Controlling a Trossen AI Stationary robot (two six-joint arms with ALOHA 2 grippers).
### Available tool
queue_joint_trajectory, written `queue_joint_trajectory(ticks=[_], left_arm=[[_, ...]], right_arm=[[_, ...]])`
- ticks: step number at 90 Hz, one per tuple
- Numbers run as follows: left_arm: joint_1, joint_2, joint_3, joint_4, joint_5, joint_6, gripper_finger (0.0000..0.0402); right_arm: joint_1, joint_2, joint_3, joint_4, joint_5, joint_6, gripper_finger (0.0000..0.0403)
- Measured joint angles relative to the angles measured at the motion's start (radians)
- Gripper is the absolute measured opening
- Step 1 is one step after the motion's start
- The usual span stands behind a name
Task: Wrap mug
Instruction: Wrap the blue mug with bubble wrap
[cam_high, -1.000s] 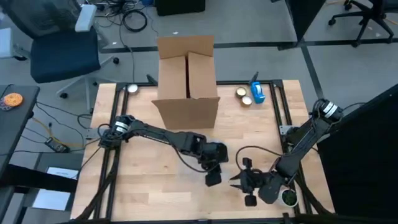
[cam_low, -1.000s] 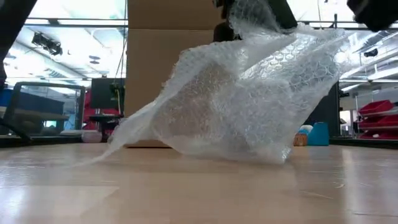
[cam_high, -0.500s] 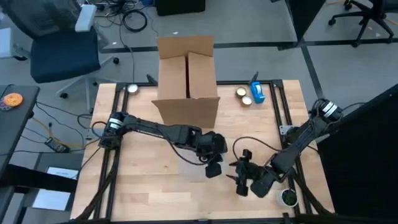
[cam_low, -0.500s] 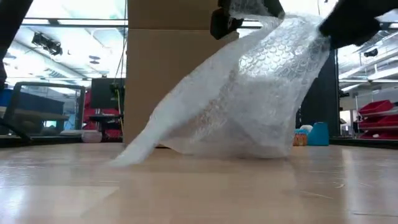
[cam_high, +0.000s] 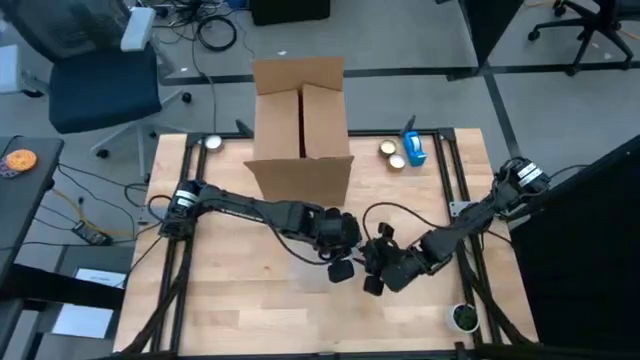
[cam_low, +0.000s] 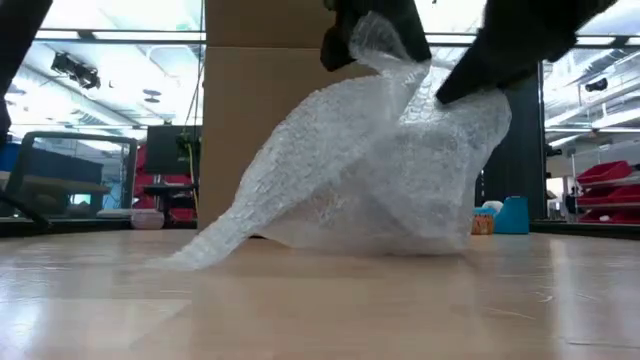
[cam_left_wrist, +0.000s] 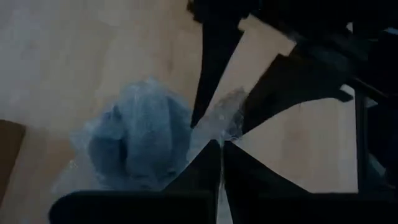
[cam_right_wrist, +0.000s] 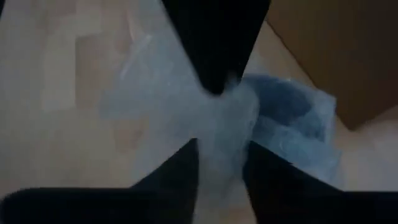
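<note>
The bubble wrap (cam_low: 370, 170) is gathered over the mug (cam_left_wrist: 134, 140) at mid-surface, pinched by left fingers (cam_high: 343, 270), with right fingers (cam_high: 372, 281) still open around it; twisting it shut probably comes next.

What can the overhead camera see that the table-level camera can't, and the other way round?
Only the overhead view shows both whole arms, with the left hand and right hand meeting mid-table, plus the open top of the cardboard box. Only the table-level view clearly shows the bubble wrap, lifted into a peak and draping to the table; the mug itself isn't distinguishable. Both show the box and a blue object at the table's far side.
</note>
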Motion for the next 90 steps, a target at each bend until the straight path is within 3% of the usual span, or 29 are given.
queue_joint_trajectory(ticks=[6, 35, 62, 77, 90], left_arm=[[-0.003, 0.0, 0.0, -0.001, -0.015, 0.023, 0.0], [-0.081, 0.0, 0.122, -0.289, -0.027, 0.145, 0.0008], [-0.204, -0.001, 0.142, -0.532, -0.027, 0.053, 0.0036], [-0.321, -0.001, 0.119, -0.422, -0.107, -0.026, 0.004], [-0.449, -0.001, 0.064, -0.448, -0.313, -0.132, 0.0041]], right_arm=[[-0.016, 0.0, 0.0, 0.029, -0.029, -0.048, 0.0012], [-0.062, 0.0, 0.0, 0.065, -0.049, -0.088, 0.0], [-0.063, 0.001, 0.0, 0.061, -0.073, -0.091, 0.0], [-0.066, 0.001, 0.0, 0.061, -0.073, -0.091, 0.0], [-0.066, 0.0, 0.0, 0.061, -0.083, -0.096, 0.0]])
